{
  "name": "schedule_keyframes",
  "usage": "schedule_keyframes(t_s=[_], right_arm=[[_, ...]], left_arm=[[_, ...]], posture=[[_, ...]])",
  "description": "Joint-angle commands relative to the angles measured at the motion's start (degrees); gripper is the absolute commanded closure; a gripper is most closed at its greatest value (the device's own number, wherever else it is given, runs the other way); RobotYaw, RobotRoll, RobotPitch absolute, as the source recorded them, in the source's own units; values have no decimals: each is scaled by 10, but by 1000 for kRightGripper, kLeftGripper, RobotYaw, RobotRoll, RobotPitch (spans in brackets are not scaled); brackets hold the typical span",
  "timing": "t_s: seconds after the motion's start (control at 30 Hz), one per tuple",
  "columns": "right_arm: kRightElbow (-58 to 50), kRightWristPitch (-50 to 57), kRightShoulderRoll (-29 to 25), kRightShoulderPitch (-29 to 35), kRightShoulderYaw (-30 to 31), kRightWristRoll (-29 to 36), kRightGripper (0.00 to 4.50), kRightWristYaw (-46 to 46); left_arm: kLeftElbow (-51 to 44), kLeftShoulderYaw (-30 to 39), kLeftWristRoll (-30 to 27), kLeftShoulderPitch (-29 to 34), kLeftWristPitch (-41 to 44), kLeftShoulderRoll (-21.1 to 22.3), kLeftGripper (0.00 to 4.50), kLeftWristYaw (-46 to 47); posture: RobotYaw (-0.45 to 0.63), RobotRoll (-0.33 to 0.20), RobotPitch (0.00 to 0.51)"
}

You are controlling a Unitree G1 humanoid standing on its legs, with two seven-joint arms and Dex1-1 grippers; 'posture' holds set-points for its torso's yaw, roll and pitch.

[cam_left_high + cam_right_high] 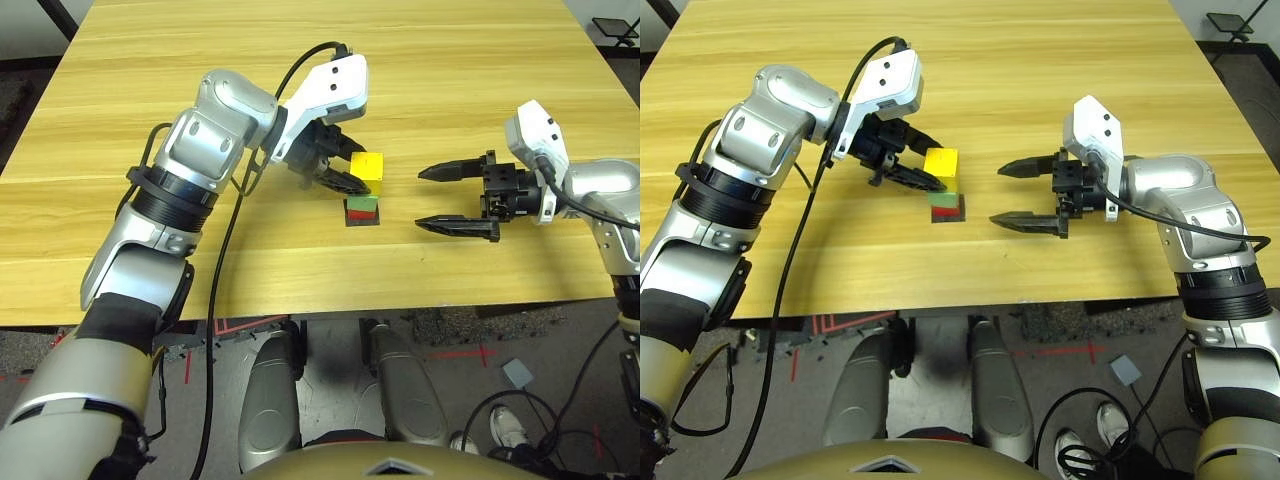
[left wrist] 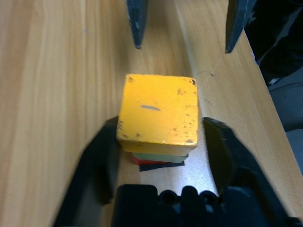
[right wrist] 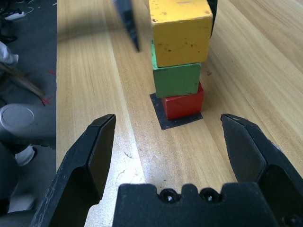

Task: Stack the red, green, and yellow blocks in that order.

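Note:
A stack stands on a flat black patch [image 3: 163, 120] near the table's middle: the red block [image 3: 182, 105] at the bottom, the green block [image 3: 176, 79] on it, and the yellow block [image 3: 180, 33] on top, sitting slightly off-centre. My left gripper [image 1: 358, 168] is open, with one finger on each side of the yellow block [image 2: 158, 109] and a visible gap on at least one side. To the right of the stack, my right gripper [image 1: 430, 197] is open. It points at the stack from a short distance and holds nothing.
The wooden table [image 1: 450, 60] stretches wide behind and beside the stack. Its front edge [image 1: 300, 300] runs close below both arms. A black cable [image 1: 225, 260] hangs from my left arm. A person's shoes [image 1: 500, 428] are on the floor at lower right.

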Motion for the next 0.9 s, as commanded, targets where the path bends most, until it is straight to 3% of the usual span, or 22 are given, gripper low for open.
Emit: schedule_keyframes(t_s=[0.03,0.17,0.33,0.5,0.6,0.7,0.83,0.9], right_arm=[[7,-2,-9,3,-9,2,0,6],[29,-18,-14,4,-15,-1,0,14],[102,-52,-29,-15,-44,-12,0,13],[196,-61,-49,1,-86,-24,0,-23],[276,-84,-37,2,-126,-46,0,-111],[350,-159,-6,-3,-169,-54,0,-193],[414,-219,9,5,-198,-58,0,-235],[444,-248,11,5,-209,-59,0,-251]], left_arm=[[-28,3,-15,-8,41,-9,8,6],[-54,29,-38,-22,94,-22,8,31],[-131,84,-81,-3,187,10,8,72],[-232,157,-131,121,288,115,8,101],[-261,232,-127,229,284,134,8,178],[-264,323,-80,330,212,57,8,346],[-263,395,-41,399,66,-79,8,543],[-253,417,-36,417,8,-128,8,605]], posture=[[39,-7,252],[39,-8,249],[34,-15,247],[29,-28,241],[30,-34,238],[41,-35,237],[39,-52,247],[40,-56,248]])
